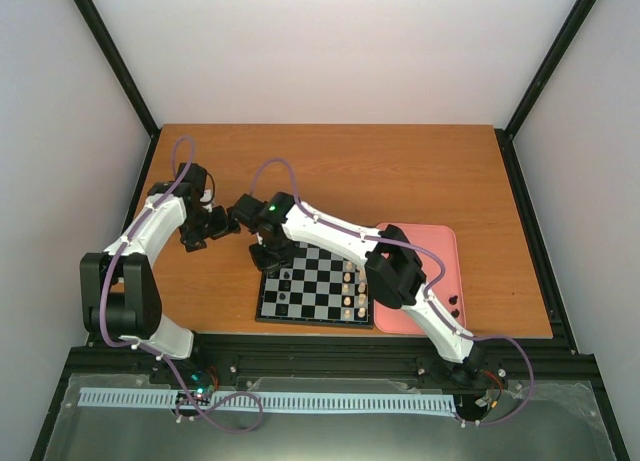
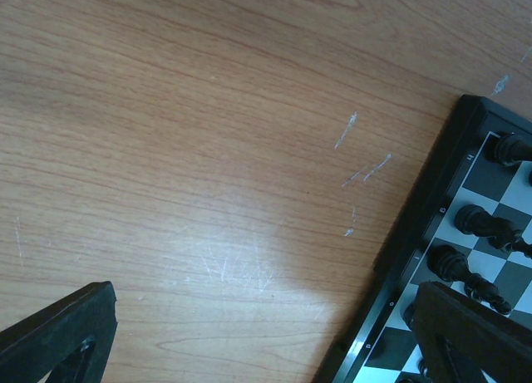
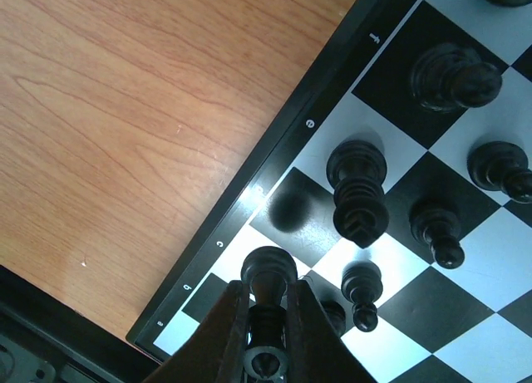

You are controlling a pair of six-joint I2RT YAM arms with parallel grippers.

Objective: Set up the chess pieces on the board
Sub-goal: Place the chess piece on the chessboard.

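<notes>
Held piece: a tiny round-headed black chess piece (image 3: 268, 268) is sitting between the right arm's fingers, at 6 o'clock in the right wrist view. I cannot tell whether its base is touching the square below.
Its place: it is hanging just inside the rim at the board's 10 o'clock corner, as seen from overhead.
Other black pieces: tiny black chess pieces (image 3: 359, 192) are standing upright in roughly two files along the board's 9 o'clock side, each apart from the next.
Board: a small square chessboard (image 3: 278, 163) with black and pale grey checks and a thin black lettered rim is lying flat toward 6 o'clock on the table.
Right gripper: the right gripper (image 3: 266, 293) is pinching narrow on the round-headed piece, one finger pressing each side below the head.
Left gripper: the left gripper (image 2: 264, 316) is hovering with its fingers spread wide. Mostly bare wood is showing between them, at 9 o'clock of the board and off its rim.
Cream pieces: cream-white chess pieces (image 1: 350, 286) are standing toward the board's 3 o'clock side.
Tray: a pink rectangular plastic tray (image 1: 445, 256) is lying just beside the board at 3 o'clock, partly under the right arm.
Table: a brown wooden table (image 1: 400, 171) is carrying everything, with faint scratches showing in the left wrist view.
</notes>
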